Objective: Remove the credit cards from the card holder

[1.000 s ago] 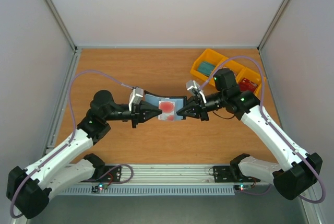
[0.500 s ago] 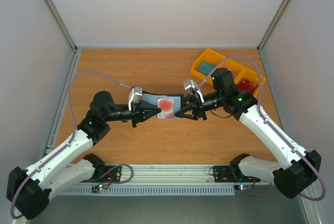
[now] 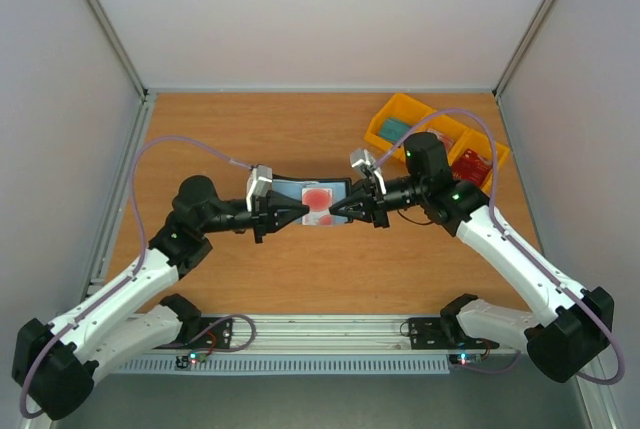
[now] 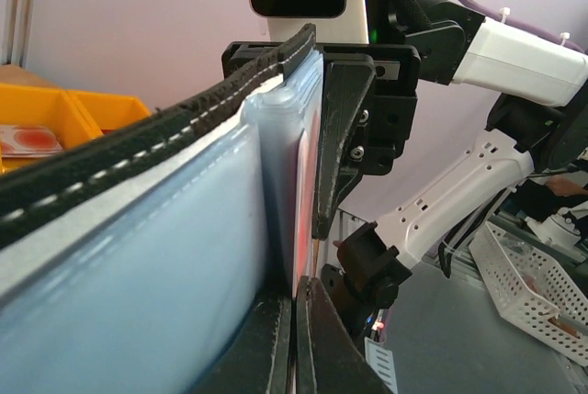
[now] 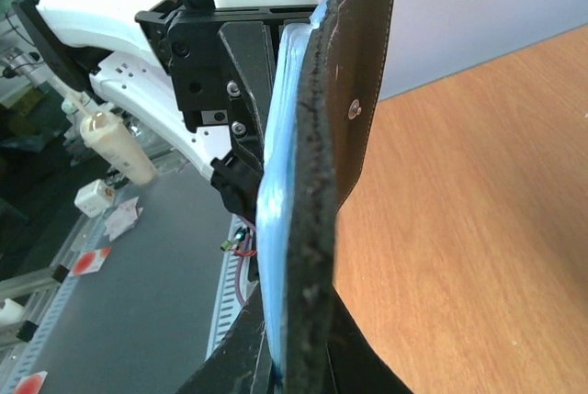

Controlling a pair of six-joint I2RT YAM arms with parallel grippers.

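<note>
My two arms meet over the middle of the wooden surface (image 3: 230, 139), with the card holder (image 3: 290, 191) spread open between them. It appears to be raised well off the wood, its inner pockets turned up toward the overhead camera. A pale credit card (image 3: 318, 199) with a large red circle shows through the clear sleeve and is not yet out.

I judge the two-sided hold is there to keep the soft wallet taut and open while a card is worked free.

The left claw (image 3: 303, 212) is pinched together on the holder's left half. In its wrist view the fingers (image 4: 266, 339) press tight against the blue plastic. The right claw (image 3: 333, 214) is nearly together too, its fingers (image 5: 354, 366) clamped on the dark stitched edge of the right flap. I cannot tell whether it has caught the card's edge as well.

A yellow tray (image 3: 380, 121) sits well apart at the far right.
</note>
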